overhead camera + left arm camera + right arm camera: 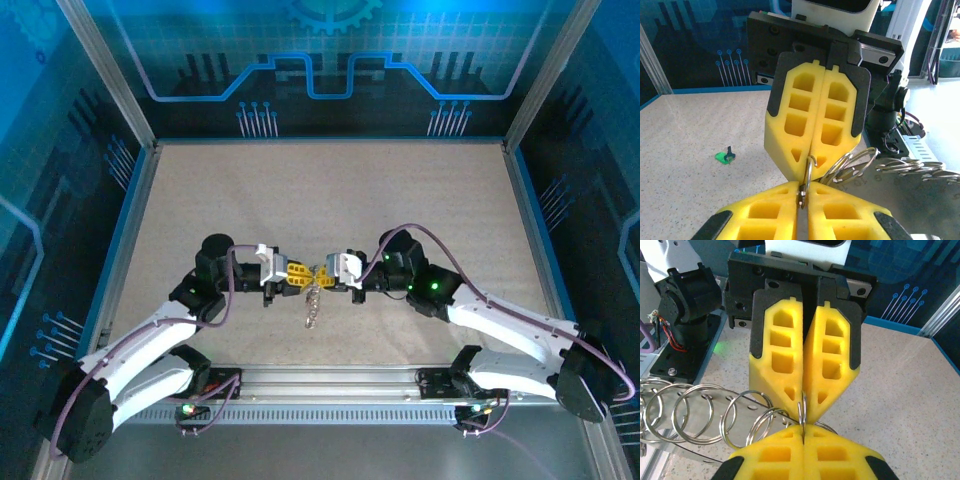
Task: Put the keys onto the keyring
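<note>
My two grippers meet tip to tip above the middle of the table. The keyring [312, 305], a chain of thin silver loops, hangs below them. In the left wrist view my left gripper [803, 192] is shut on one loop of the keyring [850, 165], with a small metal piece pinched at the same spot. The right gripper [810, 157] faces it and bites the same loop. In the right wrist view my right gripper [803, 427] is shut on that loop, and the rest of the keyring [700, 412] trails left. One green-headed key [725, 156] lies flat on the table, apart from both grippers.
A metal rail [330, 385] runs along the near edge under the arm bases. Blue opaque walls with aluminium posts [105, 70] enclose the speckled tabletop [330, 190], which stretches away behind the grippers.
</note>
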